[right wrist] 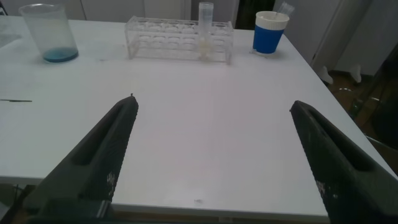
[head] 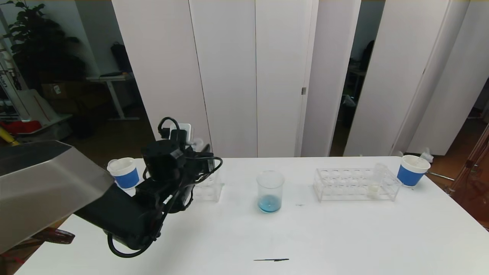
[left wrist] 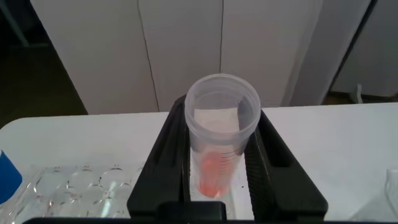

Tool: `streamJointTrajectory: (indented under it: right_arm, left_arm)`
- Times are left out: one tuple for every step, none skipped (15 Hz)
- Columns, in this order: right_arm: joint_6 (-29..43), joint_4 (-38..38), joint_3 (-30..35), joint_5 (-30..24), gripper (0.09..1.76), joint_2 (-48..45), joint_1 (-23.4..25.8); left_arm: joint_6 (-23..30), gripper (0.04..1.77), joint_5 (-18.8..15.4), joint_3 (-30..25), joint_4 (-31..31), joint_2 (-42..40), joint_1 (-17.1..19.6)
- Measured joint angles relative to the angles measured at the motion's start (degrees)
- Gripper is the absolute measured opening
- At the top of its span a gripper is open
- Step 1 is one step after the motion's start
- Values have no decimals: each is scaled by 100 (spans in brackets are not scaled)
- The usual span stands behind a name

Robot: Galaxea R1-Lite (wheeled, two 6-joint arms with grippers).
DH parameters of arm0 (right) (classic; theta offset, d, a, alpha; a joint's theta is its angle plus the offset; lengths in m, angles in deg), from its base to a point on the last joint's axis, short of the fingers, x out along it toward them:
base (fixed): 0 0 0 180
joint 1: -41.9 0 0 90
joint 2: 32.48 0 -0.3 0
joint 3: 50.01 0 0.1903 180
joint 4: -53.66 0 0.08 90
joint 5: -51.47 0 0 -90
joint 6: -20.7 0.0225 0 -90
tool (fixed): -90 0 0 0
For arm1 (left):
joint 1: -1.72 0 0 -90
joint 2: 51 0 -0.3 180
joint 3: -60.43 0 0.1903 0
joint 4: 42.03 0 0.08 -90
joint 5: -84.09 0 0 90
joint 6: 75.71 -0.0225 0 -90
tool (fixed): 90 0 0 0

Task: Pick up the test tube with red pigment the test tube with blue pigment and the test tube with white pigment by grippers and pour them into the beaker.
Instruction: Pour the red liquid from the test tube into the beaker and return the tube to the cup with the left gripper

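The beaker (head: 270,191) serves as landmark; it stands mid-table with a shallow blue pool at its bottom, so the blue pour looks done. Nearest the robot, well to the beaker's right and low over the table edge, the right gripper (right wrist: 214,152) hangs idle with its fingers spread wide and nothing between them. To the beaker's left, the left gripper (left wrist: 217,180) is clamped on a test tube with red pigment (left wrist: 214,171), held upright above the left rack (head: 208,187).

The step in hand seems to be the red tube: the next move calls for carrying it across to the beaker's rim and tipping it without spilling. The test tube with white pigment (head: 375,182) waits in the right rack (head: 355,185), to the beaker's right.

The table (head: 244,236) is plain white, with a thin dark mark (head: 272,260) in front of the beaker and a blue-banded paper cup (head: 412,170) beyond each rack. Behind the beaker stand white panels (head: 229,76); far left, a plant (head: 34,42).
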Motion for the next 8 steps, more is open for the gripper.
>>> streamJointTrajectory:
  right_arm:
    - [0,0,0,2,175,0,0]
    - [-2,0,0,2,175,0,0]
    - [-2,0,0,0,175,0,0]
    - [-2,0,0,0,175,0,0]
    - [-2,0,0,2,175,0,0]
    - [0,-2,0,0,175,0,0]
    - [-2,0,0,0,175,0,0]
    - [-2,-2,0,0,175,0,0]
  left_arm:
    - [-6,58,-383,67,-256,-171,13]
    - [-41,58,-819,174,-607,-347,26]
    - [-139,58,-1403,297,-1025,-538,46]
    - [-293,58,-2044,455,-1451,-706,80]
    - [-414,58,-2571,623,-1830,-822,118]
    - [-524,58,-3152,839,-2214,-929,155]
    - [-605,58,-3690,1064,-2525,-1001,171]
    - [-706,58,-4023,1261,-2693,-1031,174]
